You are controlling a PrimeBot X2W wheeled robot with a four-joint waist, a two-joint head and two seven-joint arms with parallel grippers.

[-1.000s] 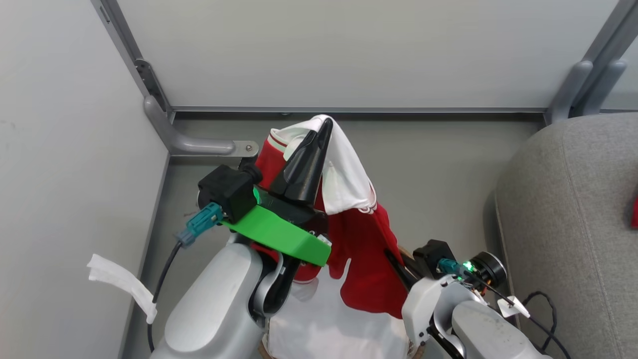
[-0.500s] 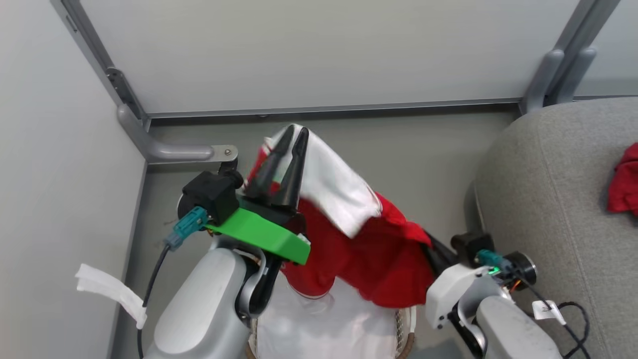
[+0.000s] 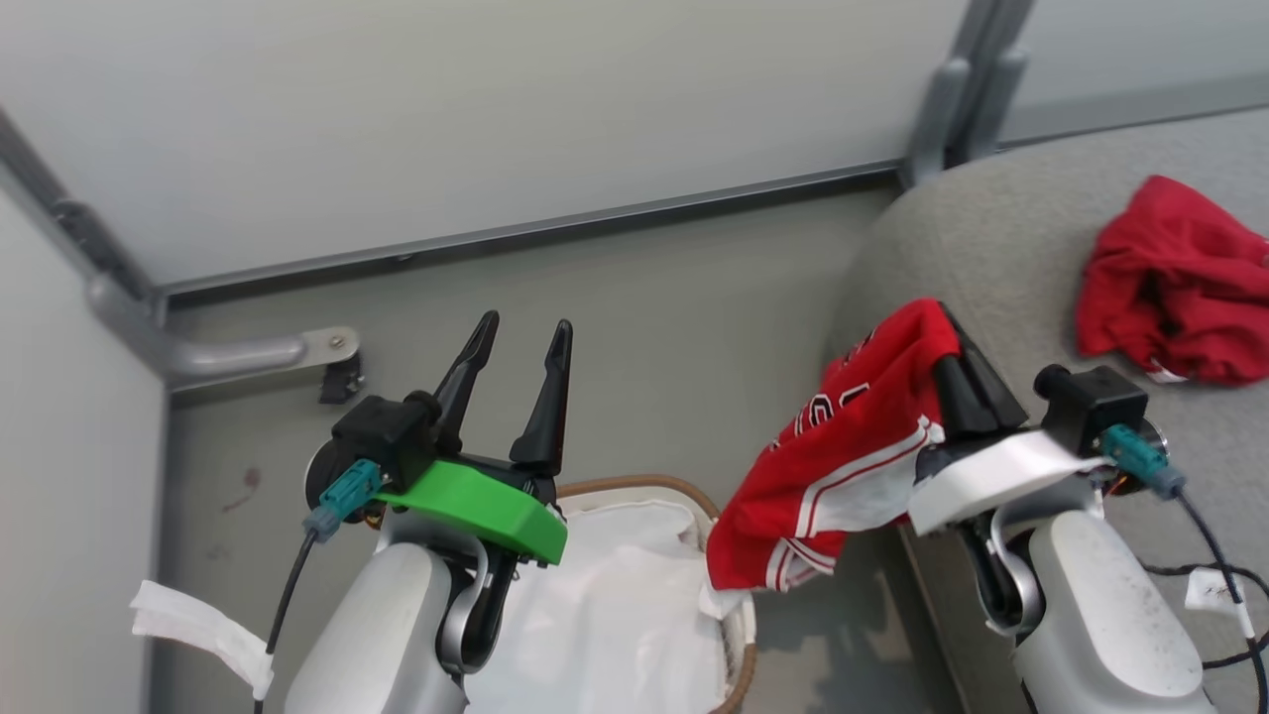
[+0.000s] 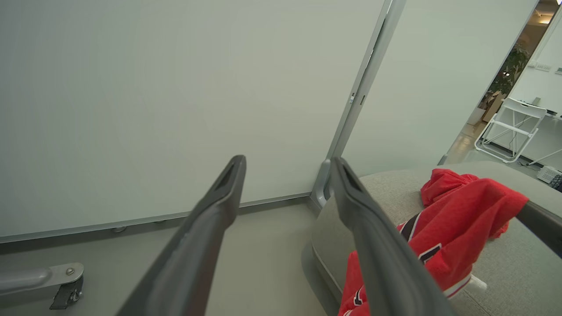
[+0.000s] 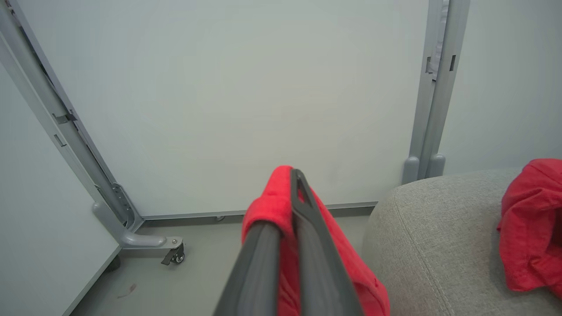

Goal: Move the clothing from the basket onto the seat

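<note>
Left hand (image 3: 525,322) gapes empty above the basket (image 3: 634,486). Right hand (image 5: 295,175) pinches a red jersey (image 3: 843,446) at the edge of the seat (image 3: 991,248); another red garment (image 3: 1170,278) lies on it.

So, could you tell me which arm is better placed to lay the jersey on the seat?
Right: the right gripper is shut on the jersey beside the seat; the left gripper stands open, empty.

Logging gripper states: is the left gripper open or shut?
Open: left gripper fingers stand apart, nothing between; the red jersey hangs from the right gripper.
</note>
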